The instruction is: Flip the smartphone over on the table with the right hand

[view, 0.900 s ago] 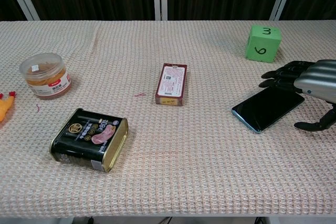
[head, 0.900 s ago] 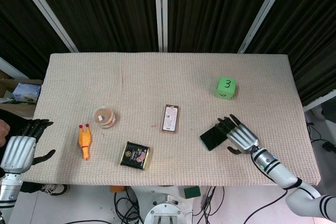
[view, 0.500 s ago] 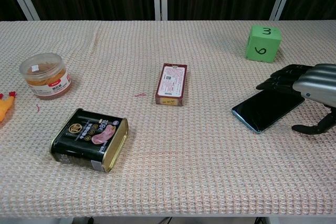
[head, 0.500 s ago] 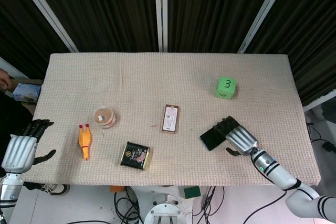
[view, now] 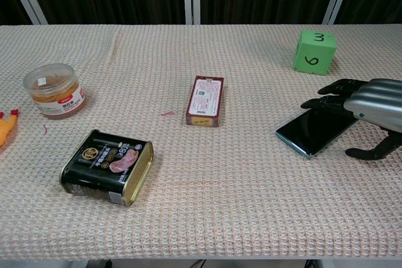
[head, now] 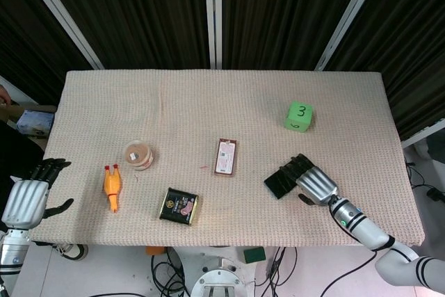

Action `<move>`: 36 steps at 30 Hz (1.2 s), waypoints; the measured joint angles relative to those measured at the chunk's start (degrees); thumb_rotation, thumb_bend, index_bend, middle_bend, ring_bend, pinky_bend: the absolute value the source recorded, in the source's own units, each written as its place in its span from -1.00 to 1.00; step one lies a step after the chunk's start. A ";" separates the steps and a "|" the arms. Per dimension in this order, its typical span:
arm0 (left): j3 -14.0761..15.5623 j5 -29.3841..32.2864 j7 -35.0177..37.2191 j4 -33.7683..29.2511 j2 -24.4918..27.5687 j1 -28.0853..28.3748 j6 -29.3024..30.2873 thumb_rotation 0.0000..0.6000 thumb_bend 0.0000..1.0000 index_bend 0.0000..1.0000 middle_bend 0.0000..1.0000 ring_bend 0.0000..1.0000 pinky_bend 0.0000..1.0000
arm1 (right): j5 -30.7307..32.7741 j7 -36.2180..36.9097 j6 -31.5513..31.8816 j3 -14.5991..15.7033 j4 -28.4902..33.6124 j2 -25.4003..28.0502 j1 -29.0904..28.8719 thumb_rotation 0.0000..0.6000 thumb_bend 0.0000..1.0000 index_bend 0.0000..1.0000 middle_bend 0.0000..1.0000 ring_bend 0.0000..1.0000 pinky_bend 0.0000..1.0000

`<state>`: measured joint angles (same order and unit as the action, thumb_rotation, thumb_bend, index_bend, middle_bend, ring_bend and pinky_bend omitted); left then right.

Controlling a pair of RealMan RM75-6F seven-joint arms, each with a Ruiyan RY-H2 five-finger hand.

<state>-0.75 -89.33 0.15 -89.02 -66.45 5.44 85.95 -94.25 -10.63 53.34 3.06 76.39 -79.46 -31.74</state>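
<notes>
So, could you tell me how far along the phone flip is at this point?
Done: the right hand has reached the smartphone, with fingers over its far end. In hand: getting a hold; whether the fingers grip it yet is unclear. Left: the flip itself, since the phone lies flat on the table, glossy side up.

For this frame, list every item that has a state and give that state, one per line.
smartphone: flat on the table, dark glossy side up, not flipped
right robot hand: fingers over the phone's far end, no grasp visible
left robot hand: open, holding nothing, at the table's edge
jar: upright, lid on
tin: lying flat, closed
small box: lying flat, closed
green cube: 3 on top
</notes>
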 measured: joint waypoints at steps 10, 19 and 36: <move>-0.20 0.46 0.48 0.25 0.28 0.24 -0.50 1.00 -0.76 -0.55 -0.60 -0.70 -0.33 | -0.21 -0.30 -0.32 -0.47 -3.03 -2.74 -1.91 1.00 -0.10 -0.33 -0.48 -0.95 -1.00; -0.25 1.29 1.59 1.27 0.27 -0.03 -0.64 1.00 -0.76 -0.55 -0.60 -0.70 -0.33 | -1.15 1.59 1.53 -1.18 -7.40 -6.13 -3.39 1.00 0.10 0.07 -0.15 -0.50 -0.98; -0.13 0.89 3.05 2.80 -0.36 0.08 -0.69 1.00 -0.76 -0.55 -0.60 -0.70 -0.32 | -1.94 2.03 5.90 -0.17 -0.50 -0.66 -2.69 1.00 0.56 0.72 0.44 0.10 -0.61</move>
<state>-0.88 -88.43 3.19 -86.22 -66.81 5.52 85.25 -96.19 -8.60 59.24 2.89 75.89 -80.12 -34.44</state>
